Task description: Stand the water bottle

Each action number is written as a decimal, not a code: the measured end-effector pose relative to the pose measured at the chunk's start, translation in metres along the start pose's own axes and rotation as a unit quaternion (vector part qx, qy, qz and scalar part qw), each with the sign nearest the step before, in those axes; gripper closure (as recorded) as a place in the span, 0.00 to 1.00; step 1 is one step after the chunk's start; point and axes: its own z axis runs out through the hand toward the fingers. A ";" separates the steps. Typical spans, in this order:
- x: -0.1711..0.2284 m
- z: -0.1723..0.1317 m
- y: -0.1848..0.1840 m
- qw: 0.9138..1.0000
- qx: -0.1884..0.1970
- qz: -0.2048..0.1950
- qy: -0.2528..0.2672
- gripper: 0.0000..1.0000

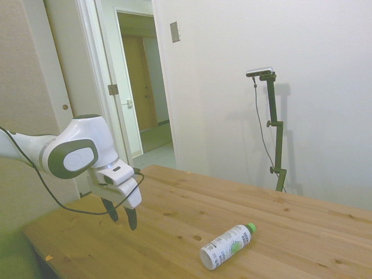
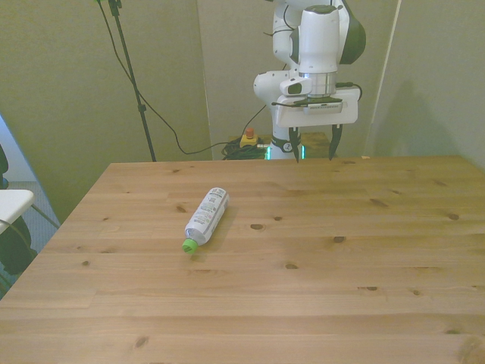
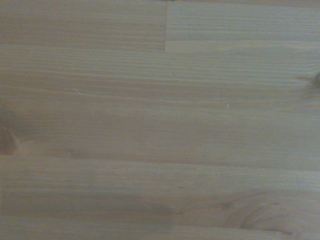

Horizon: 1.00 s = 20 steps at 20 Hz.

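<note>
In the side view the gripper [image 1: 122, 218] hangs above the wooden table [image 1: 174, 215] toward its left end, fingers pointing down and spread apart with nothing between them; bare boards lie under and around it, and the wrist view shows only plain wood grain [image 3: 160, 125]. To its right, well apart from the fingers, the water bottle [image 1: 227, 246] lies on its side well in from the table's near edge in that view, its green cap [image 1: 251, 227] pointing away to the right and its flat base toward the camera. In the front view the water bottle [image 2: 206, 218] rests left of the table's middle, cap [image 2: 189, 246] toward the camera, with open tabletop on every side; the gripper [image 2: 314, 145] is over the far edge, right of the bottle, jaws wide and empty.
</note>
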 end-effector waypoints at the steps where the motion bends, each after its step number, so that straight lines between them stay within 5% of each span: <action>1: 0.000 0.000 0.000 1.000 0.000 0.001 0.000 0.00; 6: 0.024 -0.022 -0.009 1.000 0.005 0.023 0.011 0.00; 12: 0.122 -0.061 0.003 0.997 -0.004 0.075 0.034 0.00; 20: 0.253 -0.050 0.025 0.990 -0.017 0.126 0.057 0.00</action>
